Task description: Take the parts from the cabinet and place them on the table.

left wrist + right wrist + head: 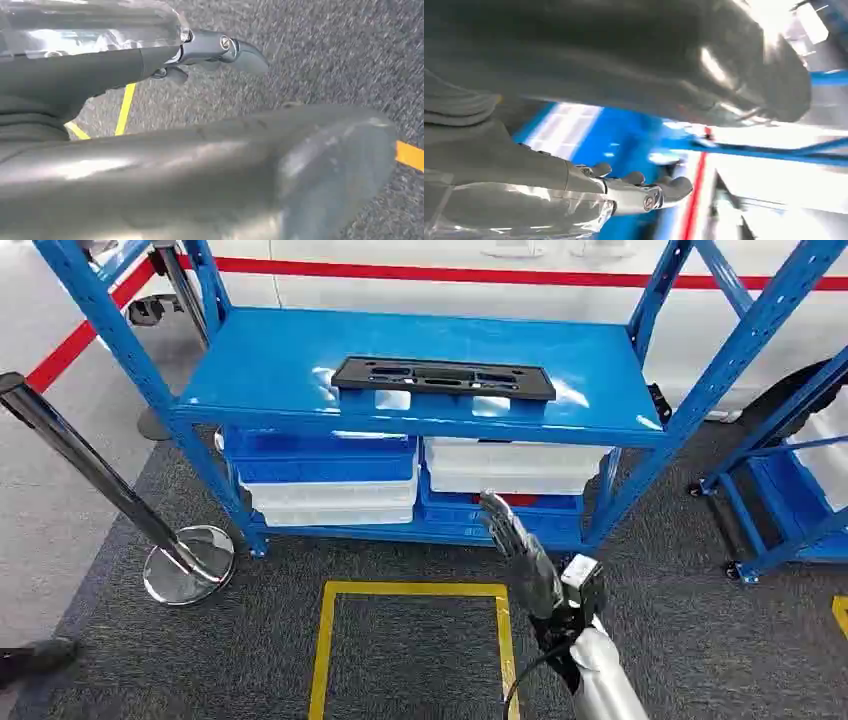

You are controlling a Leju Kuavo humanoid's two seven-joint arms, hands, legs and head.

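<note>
Silver-armed, the right hand point(528, 558) is raised in front of the blue metal shelf rack point(250, 375), its dark fingers point(505, 525) stretched out straight and apart, grasping nothing. Beyond and above those fingertips, a little to their left, the long flat black plastic part point(443, 377) lies on the rack's top shelf, its long axis running crosswise to the reach. The right hand is clearly the nearer one. The left hand point(210, 50) hangs low over grey carpet point(325, 55), fingers loose and released, holding nothing.
</note>
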